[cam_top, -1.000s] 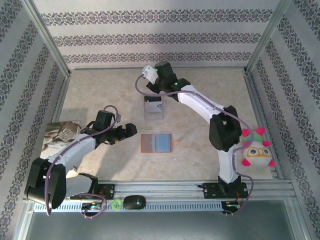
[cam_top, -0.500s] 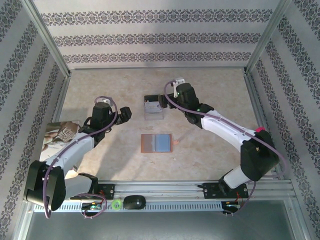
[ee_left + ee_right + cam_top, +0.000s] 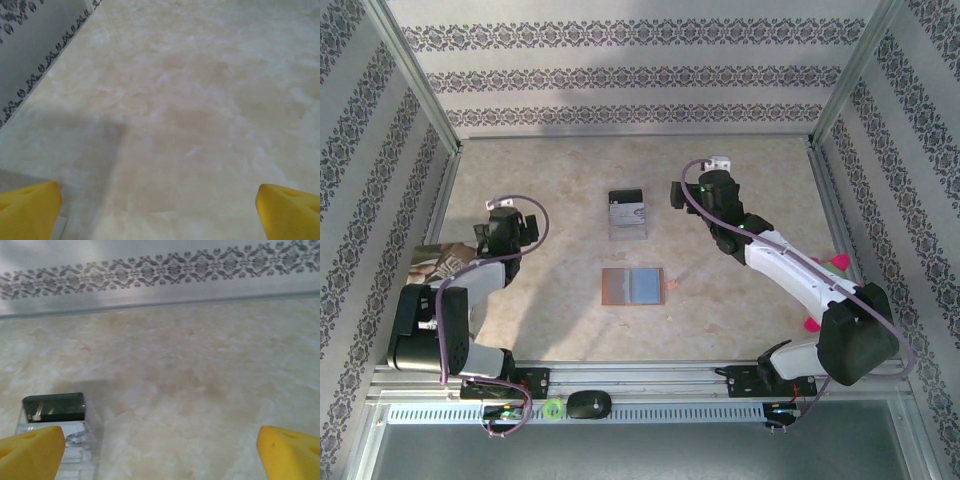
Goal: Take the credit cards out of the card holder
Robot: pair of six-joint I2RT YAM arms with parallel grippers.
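I have the marbled table (image 3: 550, 180) lying mostly bare under both arms. The left gripper (image 3: 160, 210) hangs over its left side, yellow fingers spread wide with nothing between them. The right gripper (image 3: 160, 450) is likewise spread and empty near the back, just right of the clear plastic case (image 3: 75, 432) with its black end.

The card holder (image 3: 633, 285) lies open and flat mid-table, nearer the bases than the case and well apart from both grippers. Its tan strip is to the left and its blue-grey panels face up.

From overhead it is too small for me to tell whether the credit cards stick out anywhere. I judge it light, soft leather that will flex and skid on this smooth top. I would pin the tan half with one gripper and pinch a stiff, slick card by any exposed edge with the other.
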